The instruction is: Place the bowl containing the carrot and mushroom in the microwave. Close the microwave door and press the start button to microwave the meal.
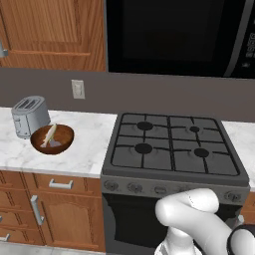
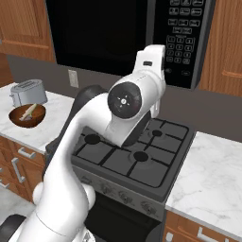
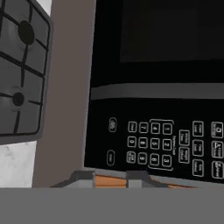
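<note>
The black microwave (image 1: 174,35) hangs above the stove, and its door (image 2: 104,33) with the dark window is shut. The button panel (image 3: 162,146) takes up the lower part of the hand view and sits at the microwave's right end (image 2: 184,38). My gripper (image 3: 110,177) is raised in front of that panel, pointing at it from a short distance. Its two dark fingertips (image 3: 83,177) stand apart with nothing between them. The white hand (image 2: 150,64) is just left of the panel. The light tan bowl, the carrot and the mushroom are hidden.
A gas stove (image 1: 172,147) with black grates lies below the microwave. On the marble counter at left stand a darker brown bowl (image 1: 52,139) with pale food and a silver toaster (image 1: 30,115). Wooden cabinets flank the microwave, and a wall outlet (image 1: 77,89) is behind the counter.
</note>
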